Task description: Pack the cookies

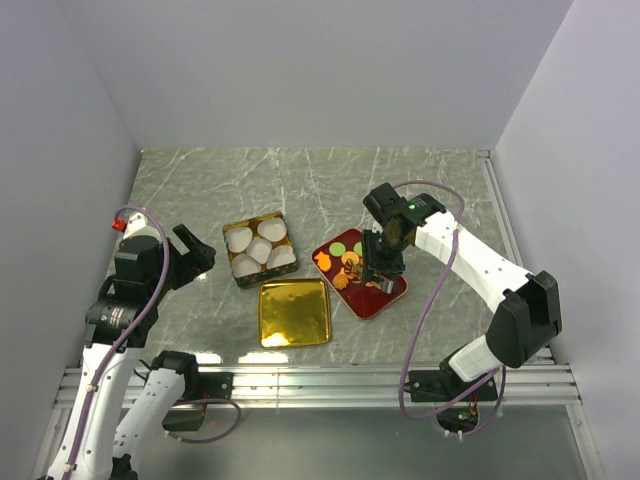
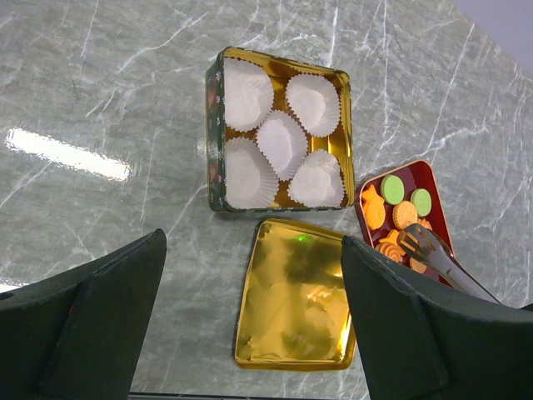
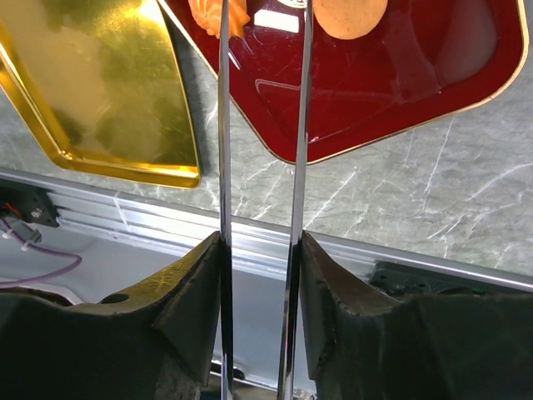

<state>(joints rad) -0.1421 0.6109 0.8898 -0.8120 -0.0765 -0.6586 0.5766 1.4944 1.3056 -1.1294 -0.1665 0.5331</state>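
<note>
The cookies (image 1: 345, 262) are small orange and green biscuits lying on a red tray (image 1: 387, 298) right of centre. My right gripper (image 1: 385, 262) hangs over this tray, shut on metal tongs (image 3: 223, 150) whose two blades run between its fingers (image 3: 196, 292). The tong tips reach among the cookies (image 2: 404, 215); whether a cookie is pinched I cannot tell. In the right wrist view two orange cookies (image 3: 350, 15) show at the top edge. A gold tin (image 1: 240, 277) holding several white paper cups sits left of the tray. My left gripper (image 1: 195, 255) is open, left of the tin.
A gold lid (image 1: 294, 312) lies flat in front of the tin, close to the red tray's near-left edge. An aluminium rail (image 1: 320, 380) runs along the table's near edge. White walls enclose the table on three sides.
</note>
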